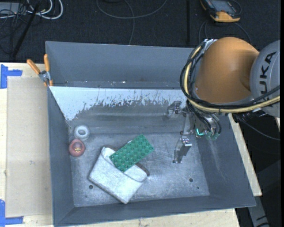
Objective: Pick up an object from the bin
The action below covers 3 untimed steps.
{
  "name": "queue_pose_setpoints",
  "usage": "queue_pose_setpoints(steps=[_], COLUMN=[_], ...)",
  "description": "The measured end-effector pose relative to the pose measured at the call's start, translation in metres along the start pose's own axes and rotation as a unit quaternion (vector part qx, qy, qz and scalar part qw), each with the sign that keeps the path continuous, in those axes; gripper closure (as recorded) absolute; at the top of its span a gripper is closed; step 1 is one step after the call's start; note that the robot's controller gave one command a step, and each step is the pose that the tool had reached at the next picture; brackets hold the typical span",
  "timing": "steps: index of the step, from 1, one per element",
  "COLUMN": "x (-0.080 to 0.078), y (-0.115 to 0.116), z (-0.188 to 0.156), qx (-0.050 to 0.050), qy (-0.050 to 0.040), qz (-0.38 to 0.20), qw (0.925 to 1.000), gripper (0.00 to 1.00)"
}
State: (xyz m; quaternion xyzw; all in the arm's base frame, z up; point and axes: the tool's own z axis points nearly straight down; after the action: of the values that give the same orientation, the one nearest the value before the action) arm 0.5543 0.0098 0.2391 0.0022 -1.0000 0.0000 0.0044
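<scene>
My gripper [180, 154] hangs below the arm's wrist in the right half of the bin, low over the bare grey floor. Nothing can be seen held in it. The nearest thing is a green studded building plate [131, 152], a short way to its left, lying tilted on top of a folded white cloth [114, 178]. The gripper touches neither the plate nor the cloth.
At the bin's left wall lie a small white ring [81, 132] and, just in front of it, a small round pinkish-red cap [77, 147]. The arm with its orange cover reaches in over the bin's right rim.
</scene>
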Motion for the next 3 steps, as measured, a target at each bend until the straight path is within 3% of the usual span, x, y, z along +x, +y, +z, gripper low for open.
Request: queue_pose_setpoints(steps=[1,2,3], x=[-0.015,-0.026,-0.027], y=[0.005,0.06,0.057], z=[0.169,0.161,0.16], qx=[0.0,-0.001,0.0], qy=[-0.0075,-0.0058,-0.0074], qz=[-0.058,-0.064,-0.062], qw=[0.9983,0.9979,0.998], gripper=[0.0,0.0,1.0])
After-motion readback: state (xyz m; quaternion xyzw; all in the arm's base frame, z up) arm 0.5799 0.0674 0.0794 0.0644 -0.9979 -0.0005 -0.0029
